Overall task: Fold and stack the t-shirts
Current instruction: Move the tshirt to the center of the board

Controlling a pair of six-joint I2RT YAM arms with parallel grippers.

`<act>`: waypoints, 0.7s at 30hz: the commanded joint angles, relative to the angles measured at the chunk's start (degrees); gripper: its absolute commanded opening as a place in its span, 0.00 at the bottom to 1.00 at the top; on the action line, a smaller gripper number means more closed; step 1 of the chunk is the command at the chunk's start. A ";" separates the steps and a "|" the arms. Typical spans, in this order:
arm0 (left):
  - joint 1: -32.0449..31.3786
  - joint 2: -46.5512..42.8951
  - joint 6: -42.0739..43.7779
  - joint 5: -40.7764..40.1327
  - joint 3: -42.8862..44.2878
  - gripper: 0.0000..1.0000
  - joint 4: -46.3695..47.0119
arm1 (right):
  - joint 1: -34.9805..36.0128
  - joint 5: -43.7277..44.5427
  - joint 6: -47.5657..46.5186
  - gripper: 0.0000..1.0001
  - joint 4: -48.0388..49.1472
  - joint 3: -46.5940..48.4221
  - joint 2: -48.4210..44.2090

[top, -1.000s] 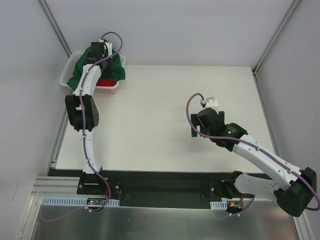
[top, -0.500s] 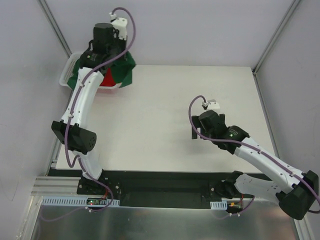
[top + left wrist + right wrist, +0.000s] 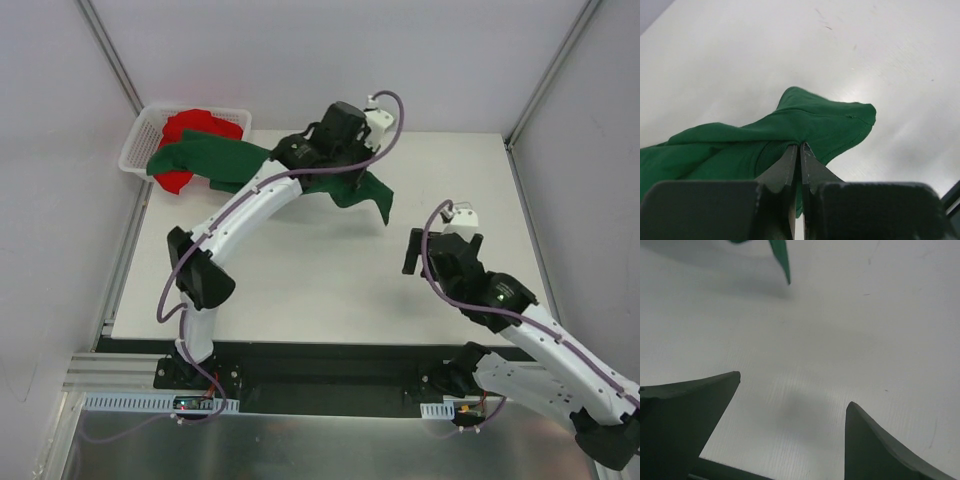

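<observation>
My left gripper (image 3: 350, 160) is shut on the dark green t-shirt (image 3: 215, 160) and holds it in the air over the back of the table. The shirt stretches from the basket to a hanging corner (image 3: 378, 200). In the left wrist view the fingers (image 3: 790, 165) pinch green cloth (image 3: 805, 122). The bright red t-shirt (image 3: 190, 130) lies crumpled in the white mesh basket (image 3: 135, 150) at the back left, partly under the green cloth. My right gripper (image 3: 412, 255) is open and empty above bare table at the right; its wrist view shows a green cloth tip (image 3: 781, 257) at the top.
The white table (image 3: 300, 270) spreads between the arms. Grey walls with metal posts close in the left, back and right. The left arm's long white links (image 3: 245, 205) arch over the table's left half.
My left gripper has lifted the green t-shirt out of the basket and swung right toward the table's middle, uncovering the red t-shirt. The right arm has shifted slightly right and nearer.
</observation>
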 commanded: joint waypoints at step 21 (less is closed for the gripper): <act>-13.32 15.62 -2.24 -4.45 8.25 0.99 3.38 | -2.13 27.29 -12.04 0.96 -12.02 15.32 -7.57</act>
